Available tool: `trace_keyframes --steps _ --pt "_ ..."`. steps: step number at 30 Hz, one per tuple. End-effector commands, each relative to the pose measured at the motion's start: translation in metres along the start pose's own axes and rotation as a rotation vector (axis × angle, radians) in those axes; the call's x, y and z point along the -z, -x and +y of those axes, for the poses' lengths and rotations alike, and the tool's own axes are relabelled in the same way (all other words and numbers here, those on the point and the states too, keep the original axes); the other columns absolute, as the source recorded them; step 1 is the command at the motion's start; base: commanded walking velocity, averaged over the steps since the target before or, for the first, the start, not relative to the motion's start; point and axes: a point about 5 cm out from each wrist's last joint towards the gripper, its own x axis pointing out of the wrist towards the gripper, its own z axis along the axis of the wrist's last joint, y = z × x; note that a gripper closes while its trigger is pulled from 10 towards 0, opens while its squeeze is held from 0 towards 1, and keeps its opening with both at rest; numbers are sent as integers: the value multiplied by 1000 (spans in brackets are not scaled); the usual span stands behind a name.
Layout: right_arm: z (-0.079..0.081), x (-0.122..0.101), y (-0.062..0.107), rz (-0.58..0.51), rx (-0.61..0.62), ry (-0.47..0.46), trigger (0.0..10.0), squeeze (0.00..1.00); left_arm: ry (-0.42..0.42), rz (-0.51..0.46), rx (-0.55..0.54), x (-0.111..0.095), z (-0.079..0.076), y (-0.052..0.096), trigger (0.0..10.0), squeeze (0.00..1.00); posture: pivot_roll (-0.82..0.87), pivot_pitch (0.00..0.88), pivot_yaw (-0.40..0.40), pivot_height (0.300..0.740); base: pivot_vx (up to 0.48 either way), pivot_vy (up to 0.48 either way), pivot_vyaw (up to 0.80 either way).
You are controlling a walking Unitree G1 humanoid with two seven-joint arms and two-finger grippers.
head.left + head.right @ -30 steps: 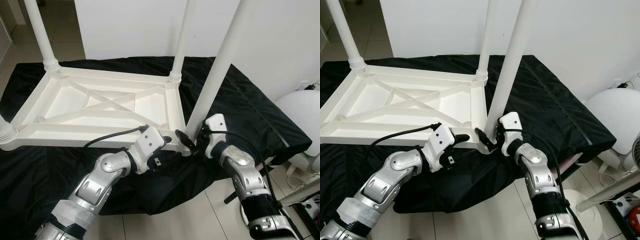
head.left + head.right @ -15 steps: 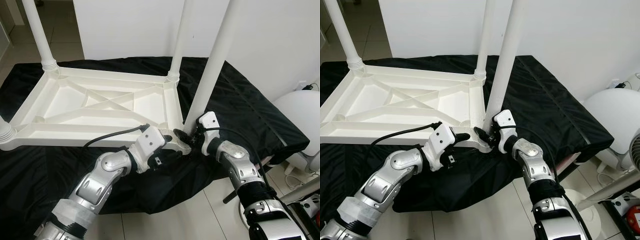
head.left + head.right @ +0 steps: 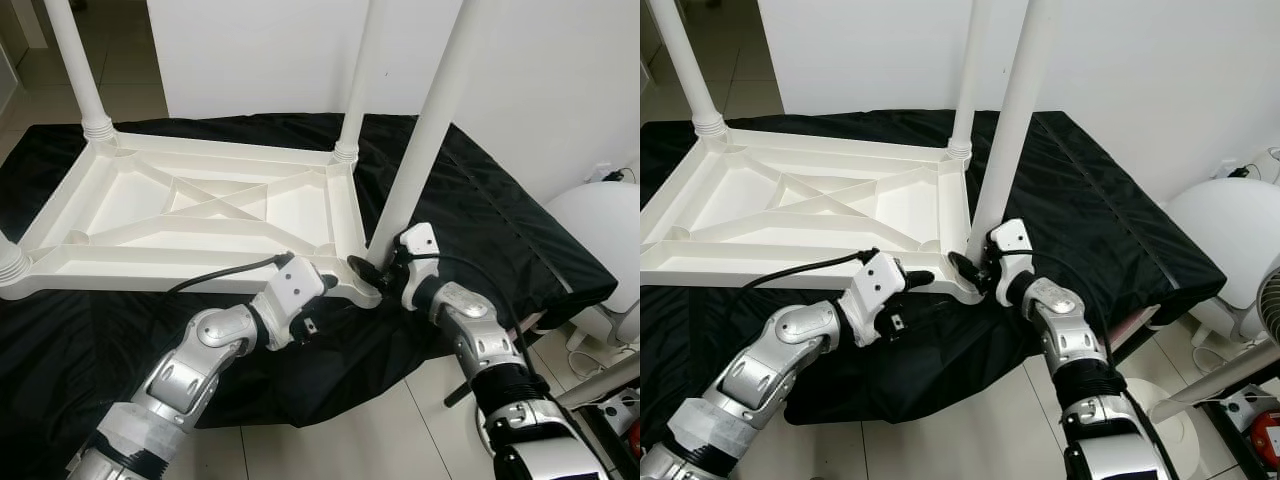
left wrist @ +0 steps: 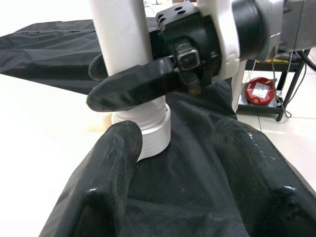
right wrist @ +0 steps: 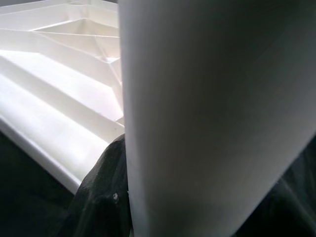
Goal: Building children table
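A white plastic table frame lies upside down on a black cloth. At its near right corner a long white leg stands, leaning slightly right, with its ribbed collar at the corner. My right gripper is shut on the leg just above the collar, and one of its fingers wraps across the tube. My left gripper is open and rests low at the same corner. Its fingers are spread just below the collar, over the cloth. The leg is very close in the right wrist view.
Two more legs stand upright at the far corners, and a third collar sits at the near left corner. A white wall stands behind. A white fan and a red object are at right on the tiled floor.
My right gripper has kept the leg's base at the near right corner, and the leg leans about as before. My left gripper has stayed at the corner.
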Motion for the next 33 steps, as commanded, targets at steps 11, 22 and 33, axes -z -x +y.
trace_keyframes --steps 11,22,33 --pt "11 4 0 30 476 -105 10000 0 -15 -8 38 -2 -5 -2 10000 0 -4 20 -77 740 0 0 0" --pt "29 -5 -2 -1 635 -153 10000 0 -10 -13 59 -2 -8 -5 10000 0 -20 22 -70 740 0 0 0" --pt "26 -8 8 -25 578 -166 10000 1000 27 -40 43 -7 -4 -4 10000 0 -15 30 -77 740 0 0 0"
